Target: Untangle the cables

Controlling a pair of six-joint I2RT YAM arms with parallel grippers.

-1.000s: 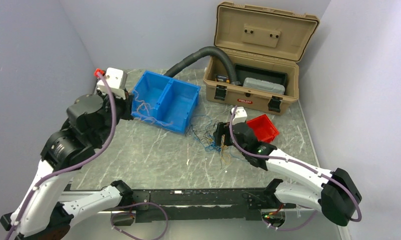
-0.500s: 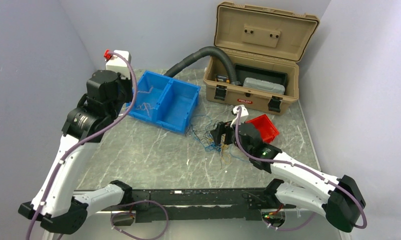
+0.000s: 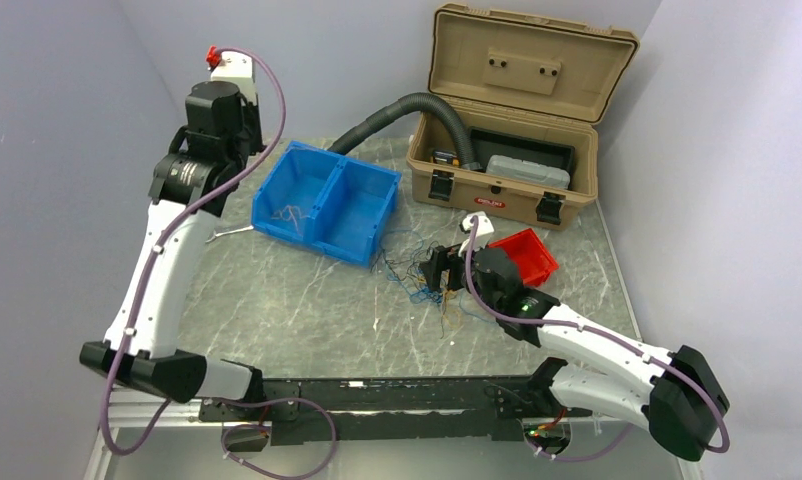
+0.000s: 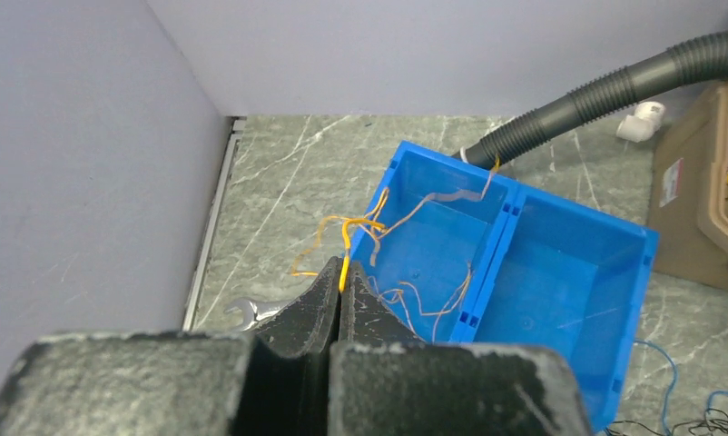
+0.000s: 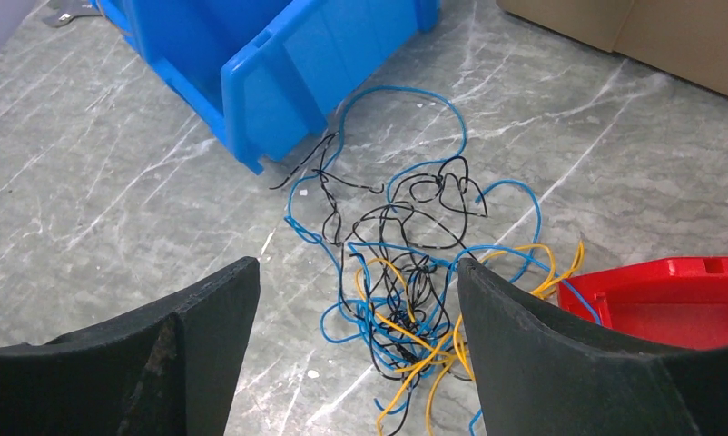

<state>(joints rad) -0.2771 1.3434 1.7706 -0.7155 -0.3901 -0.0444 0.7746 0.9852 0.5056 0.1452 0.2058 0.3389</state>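
A tangle of thin blue, black and yellow cables (image 5: 406, 272) lies on the marble table between the blue bin and the red tray, also visible from above as the tangle (image 3: 413, 266). My right gripper (image 5: 358, 265) hangs open just above it, one finger on each side, touching nothing. My left gripper (image 4: 342, 277) is shut on one yellow cable (image 4: 345, 250), held high over the left end of the blue bin (image 4: 515, 195). That cable trails down across the bin's rim. Several loose yellowish cables (image 4: 433, 295) lie in the bin's left compartment (image 3: 289, 213).
The two-compartment blue bin (image 3: 372, 215) stands at the back left. An open tan toolbox (image 3: 507, 195) is at the back right, with a black corrugated hose (image 3: 397, 108) running into it. A red tray (image 3: 529, 255) sits by the right gripper. A wrench (image 3: 227, 233) lies left of the bin.
The left arm has swung toward the back wall with the yellow cable pinched in it. The right gripper has widened a little and barely shifted over the tangle.
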